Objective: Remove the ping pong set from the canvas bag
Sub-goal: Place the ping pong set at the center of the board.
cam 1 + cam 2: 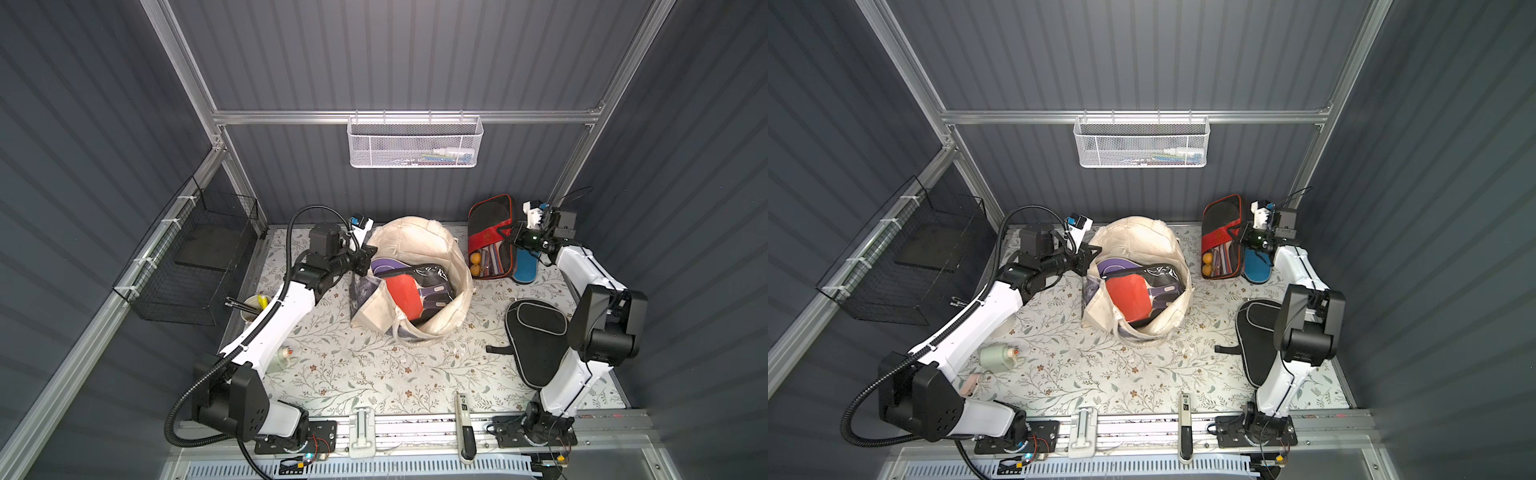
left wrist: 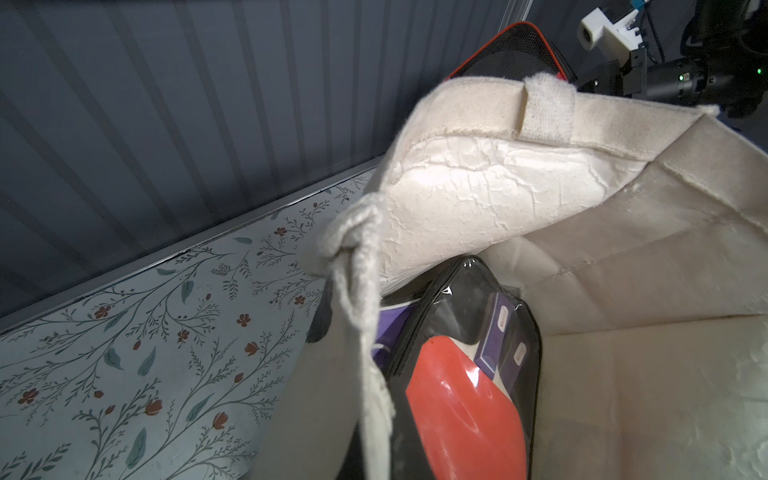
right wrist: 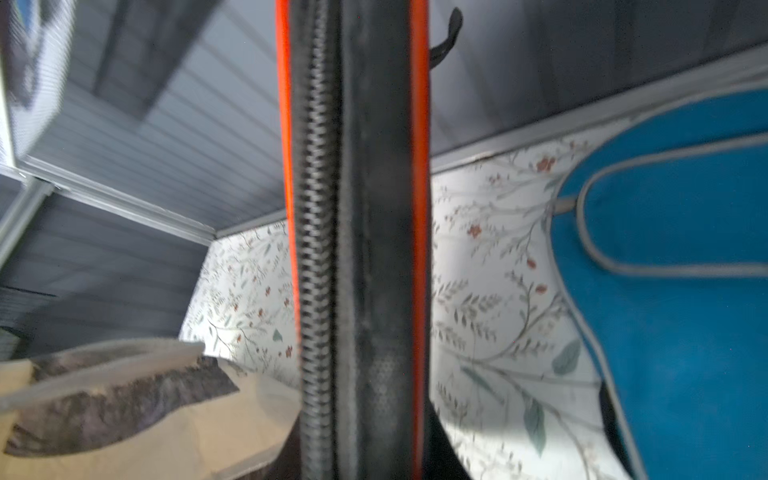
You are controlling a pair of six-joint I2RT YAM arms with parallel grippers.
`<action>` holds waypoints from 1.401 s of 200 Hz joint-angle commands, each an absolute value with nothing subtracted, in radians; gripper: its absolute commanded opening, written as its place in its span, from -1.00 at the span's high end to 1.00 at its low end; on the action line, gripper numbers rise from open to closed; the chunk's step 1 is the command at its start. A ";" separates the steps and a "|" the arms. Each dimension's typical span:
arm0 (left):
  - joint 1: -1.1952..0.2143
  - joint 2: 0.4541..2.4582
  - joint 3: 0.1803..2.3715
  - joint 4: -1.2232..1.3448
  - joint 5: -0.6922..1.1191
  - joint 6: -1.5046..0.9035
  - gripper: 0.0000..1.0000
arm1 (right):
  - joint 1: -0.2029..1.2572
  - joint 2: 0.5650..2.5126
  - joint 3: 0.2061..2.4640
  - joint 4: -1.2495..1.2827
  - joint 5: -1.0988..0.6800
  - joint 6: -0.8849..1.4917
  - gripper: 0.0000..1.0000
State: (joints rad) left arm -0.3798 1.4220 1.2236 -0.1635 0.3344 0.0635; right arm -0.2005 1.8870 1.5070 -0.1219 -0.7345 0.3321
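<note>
a clear-fronted paddle case [image 1: 415, 291] and a purple cover [image 1: 384, 266] lie inside the canvas bag [image 1: 419, 239], whose rim the left gripper [image 1: 360, 259] pinches. beside the bag, the right gripper [image 1: 512, 241] clamps the red-and-black case [image 1: 488, 222], near a blue cover [image 1: 524, 269] and a black cover [image 1: 536, 332].

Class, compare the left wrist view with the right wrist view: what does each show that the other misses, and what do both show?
Only the left wrist view: inside the canvas bag, a clear-fronted pouch holding a red paddle, with a purple cover showing behind it. Only the right wrist view: the blue cover, and the zip teeth of the red-and-black case up close. Both: the canvas bag, the case and the floral table cover.
</note>
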 commanded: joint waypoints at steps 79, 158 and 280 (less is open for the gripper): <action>-0.382 1.413 1.294 -0.137 0.386 0.063 1.00 | -0.177 2.179 1.727 -0.073 -0.934 0.446 1.00; -0.382 1.390 1.283 -0.147 0.385 0.059 1.00 | -0.129 2.278 1.770 -0.221 -0.804 0.379 0.91; -0.382 1.384 1.252 -0.137 0.379 0.058 1.00 | -0.149 2.413 1.951 -0.439 -0.791 0.387 0.21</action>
State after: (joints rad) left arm -0.3798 1.4120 1.2423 -0.2012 0.3416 0.0593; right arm -0.1463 2.3894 1.9247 -0.3794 -0.8185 0.4206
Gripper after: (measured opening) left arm 0.063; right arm 0.364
